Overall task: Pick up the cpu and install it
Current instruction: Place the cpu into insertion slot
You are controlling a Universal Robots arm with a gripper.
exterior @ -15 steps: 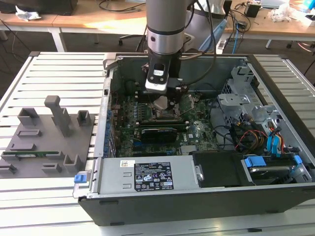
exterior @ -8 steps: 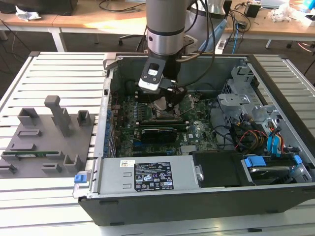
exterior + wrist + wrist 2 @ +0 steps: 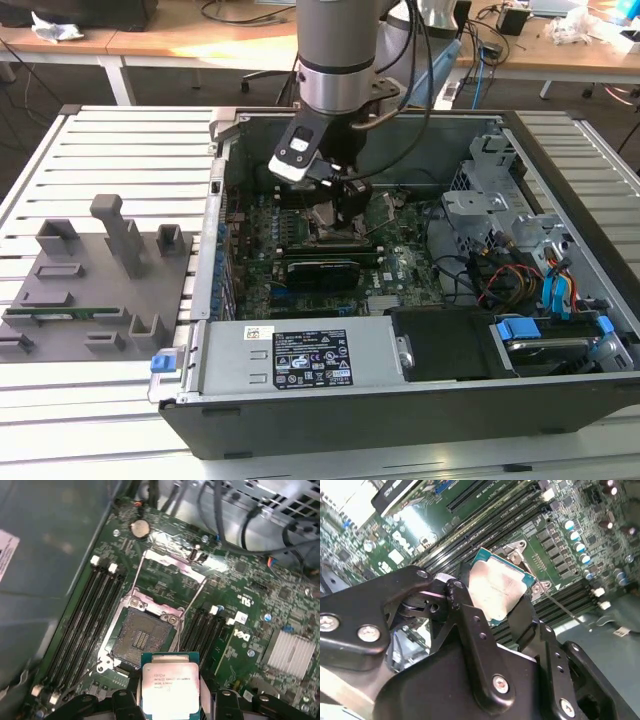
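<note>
My gripper (image 3: 170, 702) is shut on the cpu (image 3: 170, 682), a flat square chip with a silver top and a thin green rim. The black fingers (image 3: 465, 615) clamp it on two opposite edges, and the cpu (image 3: 497, 587) shows between them in both wrist views. It hangs level just above the motherboard, beside the open socket (image 3: 140, 635). The socket's metal load plate (image 3: 170, 562) is swung up and its bare contact field is exposed. In the exterior view the gripper (image 3: 338, 200) reaches down into the open computer case over the board's middle.
Black memory slots (image 3: 85, 625) flank the socket on both sides. A silver heatsink (image 3: 290, 652) and a coin battery (image 3: 139, 528) sit on the board. The case holds a power supply (image 3: 300, 360), a drive cage (image 3: 490, 200) and cables. A grey fixture (image 3: 100, 280) lies outside on the exterior view's left.
</note>
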